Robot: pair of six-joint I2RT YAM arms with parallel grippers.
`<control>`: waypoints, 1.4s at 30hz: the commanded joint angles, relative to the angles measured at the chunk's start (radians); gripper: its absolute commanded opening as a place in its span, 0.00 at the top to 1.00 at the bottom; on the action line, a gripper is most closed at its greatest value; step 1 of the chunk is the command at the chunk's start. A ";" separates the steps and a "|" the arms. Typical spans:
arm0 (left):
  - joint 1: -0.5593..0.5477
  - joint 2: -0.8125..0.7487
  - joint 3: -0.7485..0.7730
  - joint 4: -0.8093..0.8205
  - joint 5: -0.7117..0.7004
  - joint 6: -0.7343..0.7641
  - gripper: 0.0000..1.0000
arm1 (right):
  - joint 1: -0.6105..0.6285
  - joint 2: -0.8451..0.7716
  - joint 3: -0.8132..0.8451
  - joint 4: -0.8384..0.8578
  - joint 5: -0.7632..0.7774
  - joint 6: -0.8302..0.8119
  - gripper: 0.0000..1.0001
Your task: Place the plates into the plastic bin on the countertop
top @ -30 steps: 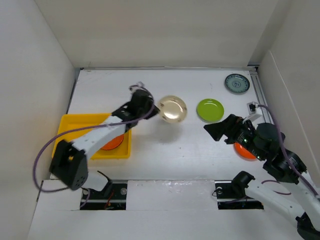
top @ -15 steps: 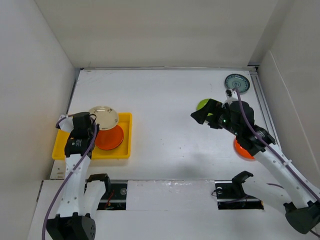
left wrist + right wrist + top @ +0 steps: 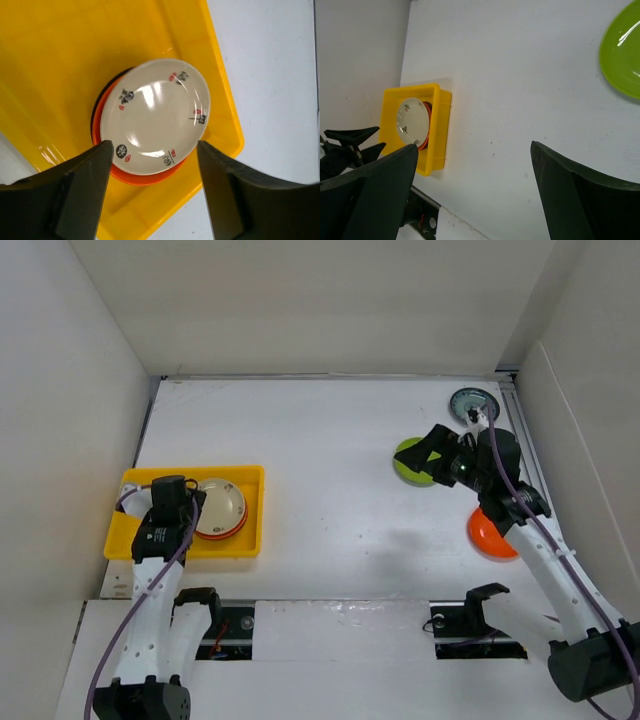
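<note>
Hovering over the plastic bin (image 3: pixel 60 60) at nine o'clock, the left gripper (image 3: pixel 153 150) is holding nothing, fingers partly apart; the beige plate (image 3: pixel 155 117) is lying inside. The right gripper (image 3: pixel 473 146) is gaping wide.

We see a robotics lab test cell: a white worktop (image 3: pixel 330 440) boxed by plain white walls (image 3: pixel 300 300), with cabled robot arms (image 3: pixel 150 585) bolted on.

bin (image 3: pixel 60 60) yellow | top plate (image 3: pixel 155 115) cream, black-red marks | plate under it (image 3: pixel 150 179) orange | far plate (image 3: pixel 625 55) lime
</note>
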 commanded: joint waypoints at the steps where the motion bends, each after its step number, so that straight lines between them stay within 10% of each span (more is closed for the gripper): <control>1: -0.015 -0.023 0.006 0.001 -0.010 -0.004 0.34 | -0.046 0.005 0.031 0.063 -0.039 -0.023 0.00; 8: -0.015 -0.081 -0.020 0.189 0.238 0.153 0.00 | -0.183 0.107 -0.003 0.074 0.060 -0.014 0.00; 14: -0.015 0.190 0.008 0.501 0.649 0.307 0.00 | -0.338 0.309 -0.021 0.140 0.067 0.005 0.00; 28: -0.510 0.555 0.392 0.562 0.564 0.402 0.00 | -0.462 0.800 0.141 0.180 -0.006 0.043 0.13; 35: -0.510 0.597 0.379 0.618 0.593 0.402 0.00 | -0.462 0.927 0.183 0.189 -0.055 0.043 0.52; 40: -0.510 0.669 0.378 0.636 0.593 0.393 0.00 | -0.462 0.949 0.194 0.166 -0.076 0.043 1.00; 42: -0.510 0.705 0.378 0.670 0.654 0.393 0.00 | -0.450 0.891 0.183 0.166 -0.067 0.043 1.00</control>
